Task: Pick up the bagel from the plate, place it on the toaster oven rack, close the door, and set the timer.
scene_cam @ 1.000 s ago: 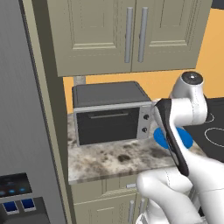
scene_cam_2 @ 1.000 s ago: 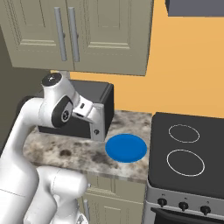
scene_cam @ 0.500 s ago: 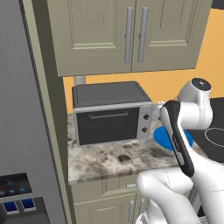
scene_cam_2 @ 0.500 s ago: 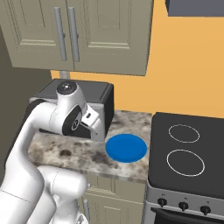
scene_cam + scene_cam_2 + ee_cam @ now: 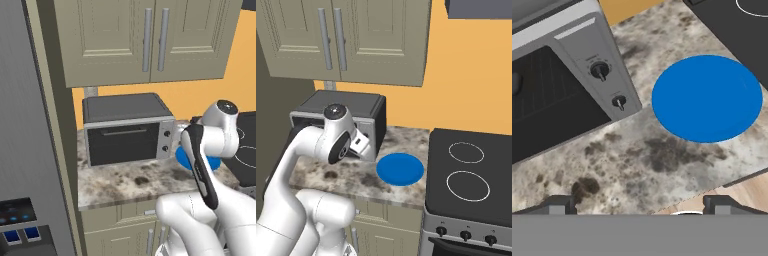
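Observation:
The bright blue plate (image 5: 707, 97) lies bare on the speckled counter, right of the toaster oven (image 5: 127, 130); it also shows as plate (image 5: 400, 168) and, half hidden by my arm, as plate (image 5: 215, 163). The bagel is out of view. The oven's dark door (image 5: 122, 145) stands upright and shut, its silver handle across the top, so the toaster oven rack is hidden behind it. Two knobs (image 5: 600, 70) sit on the oven's right panel. My gripper (image 5: 639, 206) hangs above the counter's front edge, between oven and plate, open with nothing between its fingers.
A black stove top (image 5: 471, 175) with ring burners adjoins the counter on the right. Beige wall cabinets (image 5: 145, 40) hang above the oven. A grey fridge side (image 5: 25, 125) stands at the left. The counter's front edge (image 5: 732, 182) runs close under the hand.
The arm has swung a little to the right and slightly lower, toward the plate. The gripper stays open. Oven and plate have not moved.

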